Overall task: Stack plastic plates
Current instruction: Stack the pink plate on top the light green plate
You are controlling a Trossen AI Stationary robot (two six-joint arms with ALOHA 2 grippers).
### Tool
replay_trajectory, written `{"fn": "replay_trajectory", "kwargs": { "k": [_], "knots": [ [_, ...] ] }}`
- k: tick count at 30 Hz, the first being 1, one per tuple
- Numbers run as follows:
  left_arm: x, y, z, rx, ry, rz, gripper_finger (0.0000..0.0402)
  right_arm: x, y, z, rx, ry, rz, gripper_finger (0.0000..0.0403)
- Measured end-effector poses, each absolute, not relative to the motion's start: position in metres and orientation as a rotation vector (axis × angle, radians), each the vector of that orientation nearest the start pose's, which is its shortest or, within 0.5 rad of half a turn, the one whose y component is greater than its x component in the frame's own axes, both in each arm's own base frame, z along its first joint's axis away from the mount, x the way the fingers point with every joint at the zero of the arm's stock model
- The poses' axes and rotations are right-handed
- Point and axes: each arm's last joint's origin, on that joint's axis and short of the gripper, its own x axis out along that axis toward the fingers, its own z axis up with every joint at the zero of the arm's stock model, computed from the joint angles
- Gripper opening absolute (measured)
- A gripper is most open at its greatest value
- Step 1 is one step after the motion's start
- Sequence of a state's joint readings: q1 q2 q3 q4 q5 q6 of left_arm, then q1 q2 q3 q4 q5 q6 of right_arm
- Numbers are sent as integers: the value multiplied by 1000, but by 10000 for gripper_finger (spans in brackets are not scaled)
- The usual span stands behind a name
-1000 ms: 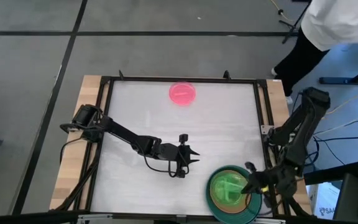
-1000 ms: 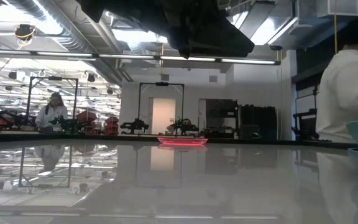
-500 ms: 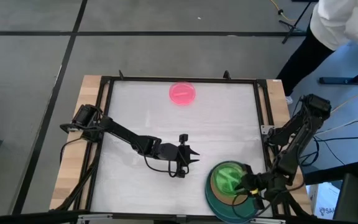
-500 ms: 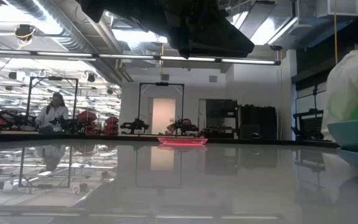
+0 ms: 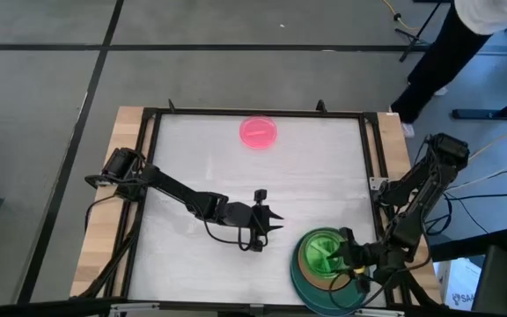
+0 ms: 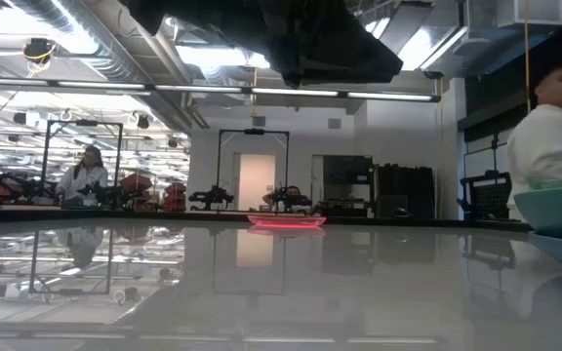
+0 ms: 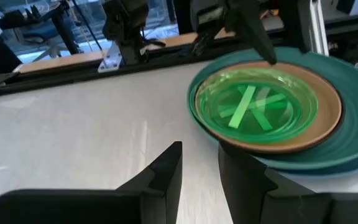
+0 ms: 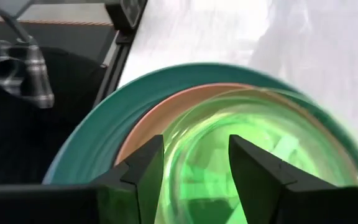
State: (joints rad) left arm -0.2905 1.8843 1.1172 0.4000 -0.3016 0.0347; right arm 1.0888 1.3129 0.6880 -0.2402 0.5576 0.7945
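Green plates (image 5: pixel 324 255) nested on brown-orange plate (image 7: pixel 325 121), itself inside teal plate (image 5: pixel 303 289); whole stack at lower right of high view, near table (image 5: pixel 192 158) front edge. Same stack seen centre-right in left wrist view, green (image 7: pixel 253 107) uppermost, crossed marking visible through it.

Change over last second: right gripper (image 5: pixel 349 255) lowered slightly and opened over green plates' right edge. Fingers (image 8: pixel 143 168) spread, straddling green rim in right wrist view; nothing pinched. Contact with rim not resolvable. Judged: green plate just deposited and let go, or being nudged square; stack appears settled but off-centre.

Pink plate (image 5: pixel 259 132) alone at top centre of high view, well apart from stack; visible as thin pink sliver (image 6: pixel 287 221) mid-frame in low view. Unmoved across all frames. Judged: last plate left to add, so task near its end.

Left gripper (image 5: pixel 269 224) parked at centre-bottom of table, just left of stack, unchanged; fingers (image 7: pixel 166 171) apart, holding nothing.

Person (image 5: pixel 451 40) at upper right of high view moved further toward frame edge; also at right edge of low view. No involvement with table.
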Motion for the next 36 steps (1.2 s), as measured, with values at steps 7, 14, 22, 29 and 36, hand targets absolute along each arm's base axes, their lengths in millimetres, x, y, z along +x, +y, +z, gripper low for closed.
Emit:
{"fn": "replay_trajectory", "kwargs": {
  "k": [7,14,22,29,36],
  "knots": [
    [396,-108,199,137,291,8,97,145,199,195,56,684,143,170],
    [398,-91,195,136,335,158,97,158,189,195,-34,658,95,170],
    [401,-39,183,37,459,313,97,158,182,187,-79,630,22,170],
    [398,-3,175,29,562,380,97,157,177,182,-95,621,-14,170],
    [392,28,167,30,671,383,97,156,174,179,-113,612,-38,170]
  ]
}}
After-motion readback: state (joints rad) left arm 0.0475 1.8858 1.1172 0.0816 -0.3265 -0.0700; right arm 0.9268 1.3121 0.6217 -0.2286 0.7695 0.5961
